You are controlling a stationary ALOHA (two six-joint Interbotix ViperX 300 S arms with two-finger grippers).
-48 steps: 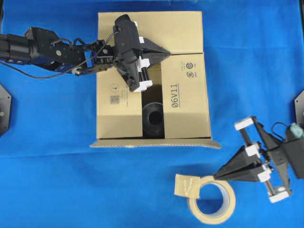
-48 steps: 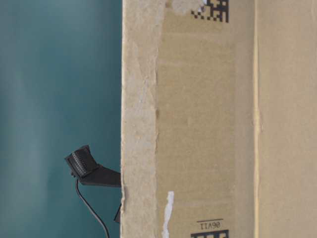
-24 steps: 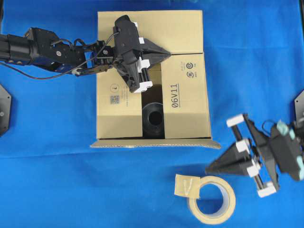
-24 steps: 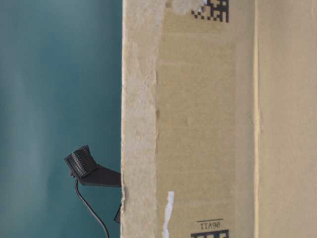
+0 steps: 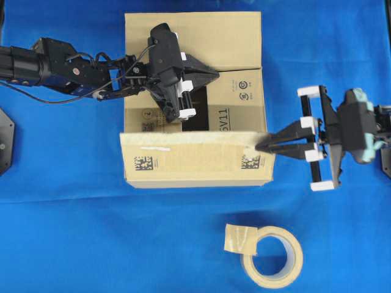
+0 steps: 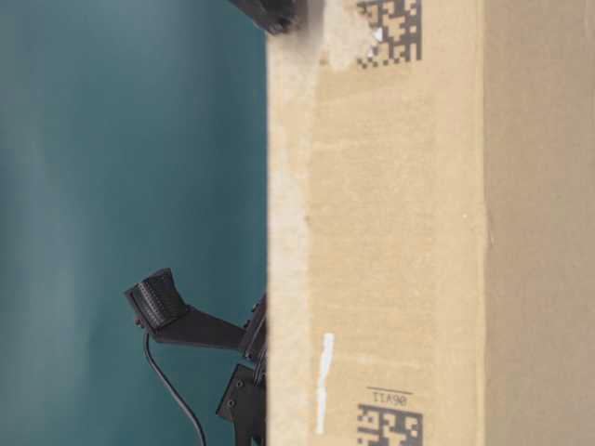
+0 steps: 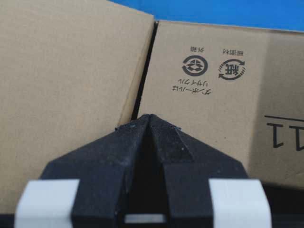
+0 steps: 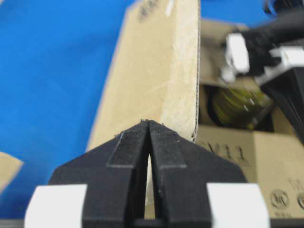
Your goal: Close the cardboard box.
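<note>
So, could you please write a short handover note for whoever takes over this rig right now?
Left gripper: shut, empty, tips resting on the cardboard box where the far flap meets the right side flap.
Right gripper: shut, tips against the right end of the near flap, which is raised and partly folded over the opening.
Done: far and side flaps folded in.
Left: push the near flap flat; a gap to the inside is open.
The tape roll lies on the blue table, untouched.

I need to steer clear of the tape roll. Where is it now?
In the overhead view the tape roll lies on the blue cloth at lower right, in front of the cardboard box and apart from it.
</note>
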